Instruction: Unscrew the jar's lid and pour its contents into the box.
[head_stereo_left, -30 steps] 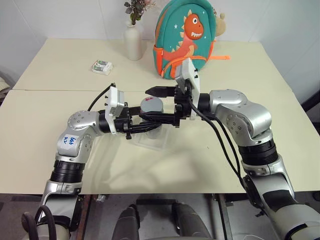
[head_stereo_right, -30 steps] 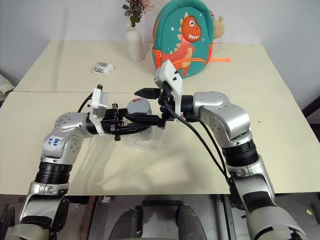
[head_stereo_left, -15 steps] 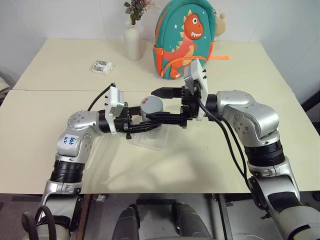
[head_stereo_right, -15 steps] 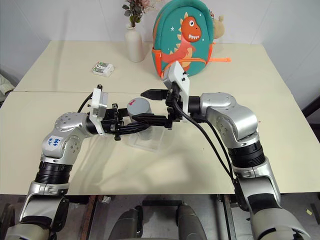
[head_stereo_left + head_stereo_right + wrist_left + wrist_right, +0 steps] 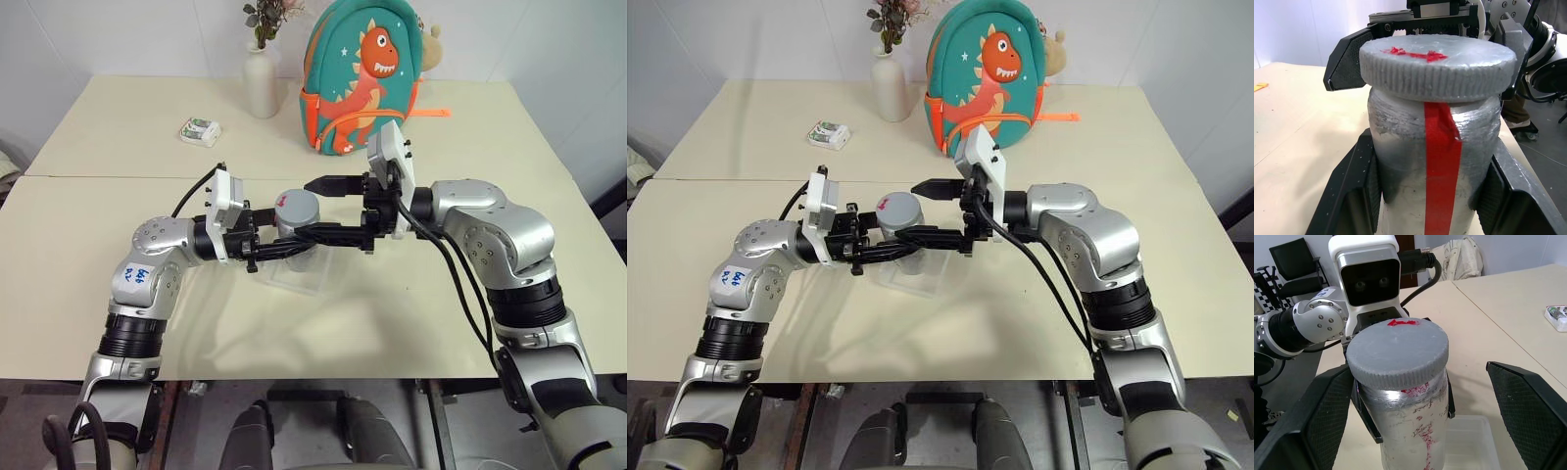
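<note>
Right end effector (image 5: pixel 328 209) withdrawn rightward, lid (image 5: pixel 297 207) uncovered, jar (image 5: pixel 1432 161) unmoved

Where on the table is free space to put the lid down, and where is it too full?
Free: the near table strip in front of the box, and the far right corner beside the backpack. Also the patch between the packet and the left edge. Crowded: the middle, where both claws meet at the jar.

The jar (image 5: pixel 1430 161) hides its contents; box (image 5: pixel 1469 443) cut off.
</note>
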